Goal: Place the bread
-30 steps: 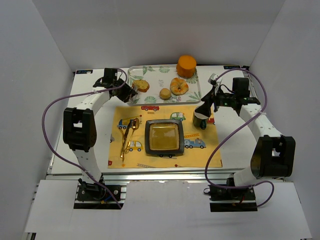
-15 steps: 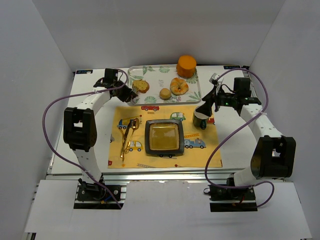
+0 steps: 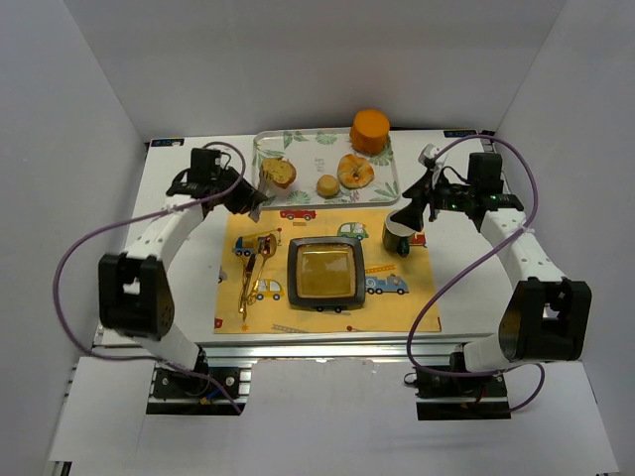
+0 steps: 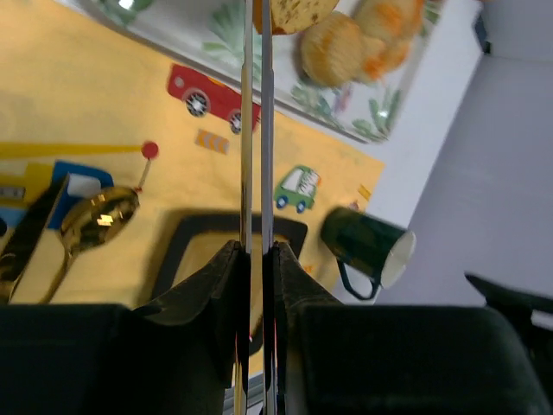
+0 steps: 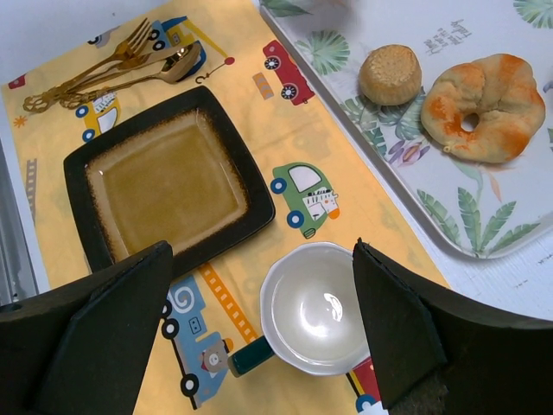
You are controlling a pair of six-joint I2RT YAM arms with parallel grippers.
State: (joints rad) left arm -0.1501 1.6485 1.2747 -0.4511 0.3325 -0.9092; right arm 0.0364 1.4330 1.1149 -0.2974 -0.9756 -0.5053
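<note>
Tabletop: white tabletop (image 3: pixel 179 297) under a yellow placemat printed with cars (image 3: pixel 397 307).
Plate: dark square plate with an amber centre (image 3: pixel 325 274), mid-placemat.
Cutlery: gold metal cutlery (image 3: pixel 253 266) on the placemat's left side, apart from the plate.
Mug: dark green mug with a white inside (image 5: pixel 315 307), upright near the placemat's far right corner.
Right tool: right tool (image 5: pixel 261 259) spread wide, hanging above the mug.
Left tool: left tool (image 4: pixel 255 52) narrowed to a thin slit, by the placemat's far left corner, near the tray's left end.
Tray: white leaf-print tray (image 3: pixel 308 147) beyond the placemat.
Bread: small oval toasted slice of bread (image 3: pixel 278 174) at the tray's left end, pinched between the left tool's tips.
Bun: small round pale bun (image 3: pixel 328 185), mid-tray.
Bagel: ring-shaped bagel (image 3: pixel 355 171), right of the bun.
Cup: orange cylindrical cup (image 3: pixel 370 130) at the tray's far right corner.
</note>
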